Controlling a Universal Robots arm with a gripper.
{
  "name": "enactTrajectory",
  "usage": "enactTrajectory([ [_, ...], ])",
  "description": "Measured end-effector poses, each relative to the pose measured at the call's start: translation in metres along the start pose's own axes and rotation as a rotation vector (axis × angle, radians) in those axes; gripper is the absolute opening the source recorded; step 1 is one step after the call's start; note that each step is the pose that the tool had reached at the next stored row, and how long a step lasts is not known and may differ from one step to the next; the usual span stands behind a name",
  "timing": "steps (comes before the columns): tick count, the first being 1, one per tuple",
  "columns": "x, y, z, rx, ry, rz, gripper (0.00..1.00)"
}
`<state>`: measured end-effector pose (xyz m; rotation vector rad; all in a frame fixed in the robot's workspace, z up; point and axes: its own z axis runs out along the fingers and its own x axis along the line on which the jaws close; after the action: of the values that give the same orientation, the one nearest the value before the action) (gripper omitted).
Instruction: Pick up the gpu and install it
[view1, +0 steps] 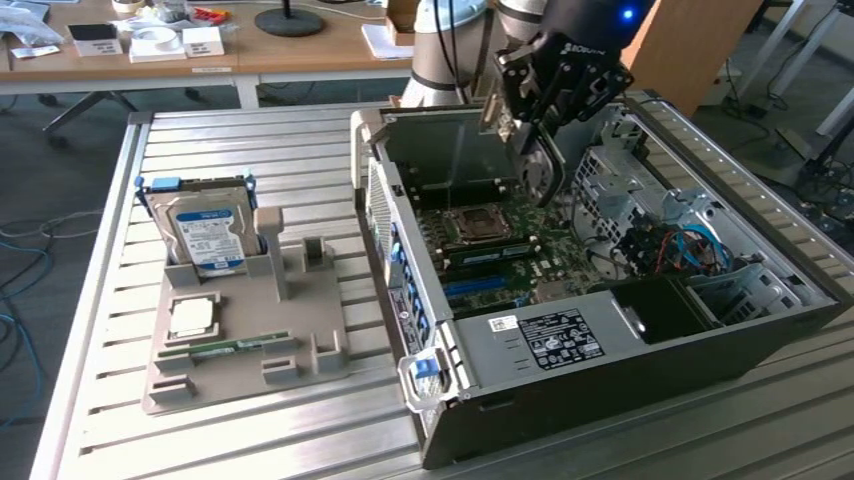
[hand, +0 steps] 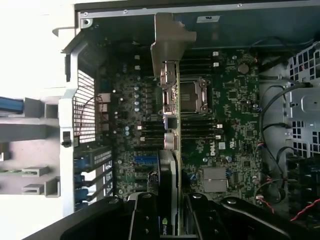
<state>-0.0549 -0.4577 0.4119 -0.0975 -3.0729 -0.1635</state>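
my tool (view1: 531, 140) is clamped on the gpu (view1: 537, 175), fingers pinching it from both flat sides near one end. the card hangs on edge over the open computer case (view1: 601, 340), above the motherboard (view1: 481, 250) and roughly over the cpu socket (view1: 477, 224). it looks clear of the board, not seated in any slot. in the wrist view the gpu (hand: 171, 120) runs as a thin edge away from the tool (hand: 175, 220), crossing beside the cpu socket (hand: 192, 95) on the motherboard (hand: 230, 115). its pale bracket (hand: 172, 45) points at the far wall of the case. the case lies on its side on the slatted metal desk (view1: 267, 150). on the exterior view's left sits a grey holder (view1: 307, 320) with a hard drive (view1: 207, 235) standing in it and a green memory stick (view1: 240, 347) lying flat, well apart from the tool.
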Motion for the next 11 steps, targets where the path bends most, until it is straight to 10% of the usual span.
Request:
enactTrajectory([
  [11, -0.016, 0.0011, -0.0009, 0.0000, 0.0008, 0.000, 0.27],
])
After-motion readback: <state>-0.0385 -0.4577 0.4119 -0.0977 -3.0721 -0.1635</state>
